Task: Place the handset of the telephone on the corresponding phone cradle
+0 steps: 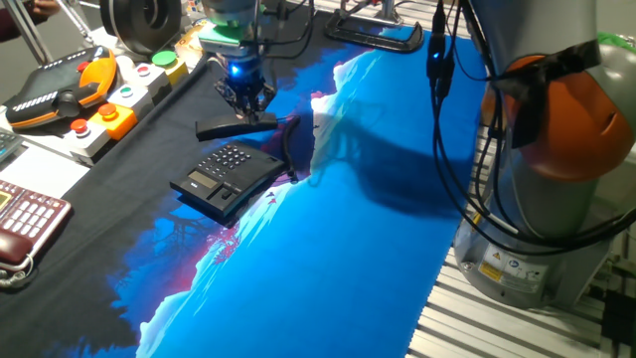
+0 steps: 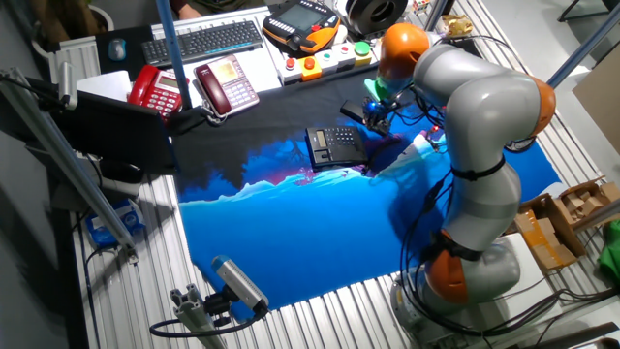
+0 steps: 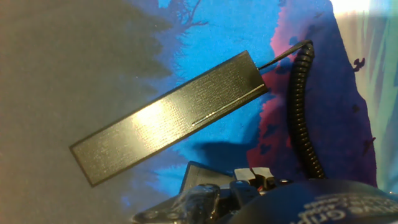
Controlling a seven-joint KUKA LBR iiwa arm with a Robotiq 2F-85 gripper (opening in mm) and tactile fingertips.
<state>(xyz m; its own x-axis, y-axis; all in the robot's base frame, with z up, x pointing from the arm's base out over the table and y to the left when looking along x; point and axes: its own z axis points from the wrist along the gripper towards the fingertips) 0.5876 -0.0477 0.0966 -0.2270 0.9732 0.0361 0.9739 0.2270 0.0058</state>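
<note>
The black handset (image 1: 238,126) (image 3: 171,118) lies flat on the dark cloth just beyond the black telephone (image 1: 227,177) (image 2: 336,145). Its coiled cord (image 3: 300,106) runs from one end towards the phone. My gripper (image 1: 245,99) hangs directly above the handset with its fingers shut, and nothing is between them. In the hand view the whole bar shows below me, untouched. The phone cradle (image 1: 256,181), a plain black strip beside the keypad on the blue-cloth side, holds nothing.
A dark red phone (image 1: 25,224) (image 2: 225,82) sits at the table's end beside a red phone (image 2: 155,89). An orange teach pendant (image 1: 60,89), a button box (image 1: 119,104) and a keyboard (image 2: 203,41) line the back. The smooth blue part of the cloth (image 1: 348,229) borders the telephone.
</note>
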